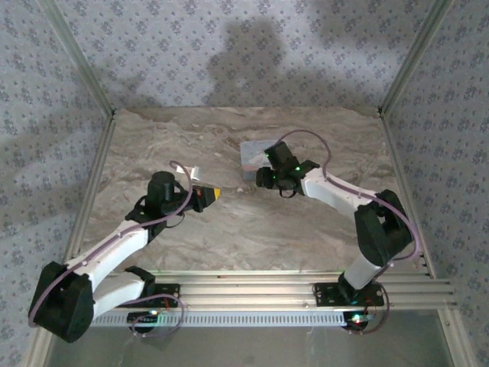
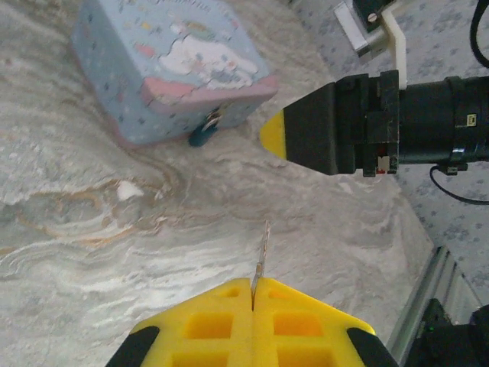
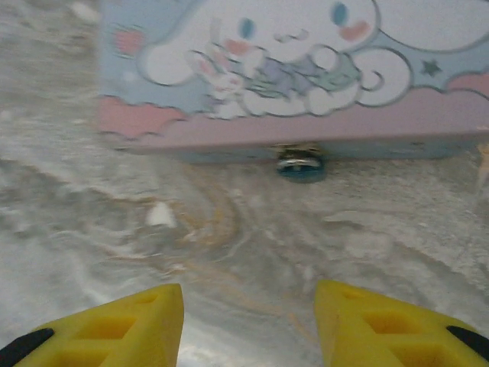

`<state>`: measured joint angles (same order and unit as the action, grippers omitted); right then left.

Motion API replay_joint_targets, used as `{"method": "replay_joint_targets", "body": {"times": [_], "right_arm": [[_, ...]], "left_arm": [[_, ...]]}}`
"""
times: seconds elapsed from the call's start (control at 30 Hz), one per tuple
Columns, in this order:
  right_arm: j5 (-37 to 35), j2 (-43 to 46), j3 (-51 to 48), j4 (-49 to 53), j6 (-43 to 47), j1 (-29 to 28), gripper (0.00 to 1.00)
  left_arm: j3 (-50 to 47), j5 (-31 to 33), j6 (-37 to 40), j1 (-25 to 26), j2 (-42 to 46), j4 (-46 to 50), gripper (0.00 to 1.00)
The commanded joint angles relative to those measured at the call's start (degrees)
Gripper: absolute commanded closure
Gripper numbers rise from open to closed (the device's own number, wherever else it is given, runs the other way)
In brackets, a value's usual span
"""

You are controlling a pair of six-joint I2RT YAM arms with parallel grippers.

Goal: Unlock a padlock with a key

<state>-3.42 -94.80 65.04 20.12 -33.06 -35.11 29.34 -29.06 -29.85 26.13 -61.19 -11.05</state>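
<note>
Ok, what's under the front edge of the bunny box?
A little dark-blue padlock hangs from the metal clasp there, low by the table. The lid is shut, so whatever is inside the box is hidden.
</note>
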Motion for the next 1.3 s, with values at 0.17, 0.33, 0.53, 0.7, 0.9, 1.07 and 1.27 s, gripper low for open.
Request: {"method": "replay_joint_targets", "body": {"times": [0.17, 0.33, 0.53, 0.7, 0.9, 1.07, 1.27], "right_arm": [[-10.0, -5.4, -0.4, -6.6, -1.0, -0.5, 0.50], [-9.9, -10.4, 2.4, -7.9, -1.4, -0.6, 0.50], [-11.2, -15.6, 5.6, -8.6, -2.1, -0.7, 0.52], [-11.8, -17.6, 6.7, -8.6, -2.1, -1.0, 0.55], [-12.5, -18.3, 7.7, -7.9, -1.3, -1.0, 0.59], [-13.1, -19.4, 9.0, -6.5, 0.2, -0.7, 0.76], [-13.3, -17.7, 8.5, -4.6, 2.1, -1.1, 0.91]], "left_arm": [[-2.1, 0.4, 0.5, -0.1, -3.6, -5.4, 1.00], [-2.1, 0.6, 1.5, -0.1, -3.2, -3.6, 1.00], [-2.9, 1.1, 2.3, -0.1, -1.0, -1.5, 1.00], [-3.7, 1.6, 3.1, -0.1, -0.5, -0.8, 1.00], [-3.3, 1.2, 3.5, -0.1, -1.8, -1.4, 1.00], [-3.5, 0.6, 2.8, -0.2, -1.9, -1.8, 1.00], [-6.3, -0.1, 1.5, 0.1, 1.3, -2.7, 1.00]]}}
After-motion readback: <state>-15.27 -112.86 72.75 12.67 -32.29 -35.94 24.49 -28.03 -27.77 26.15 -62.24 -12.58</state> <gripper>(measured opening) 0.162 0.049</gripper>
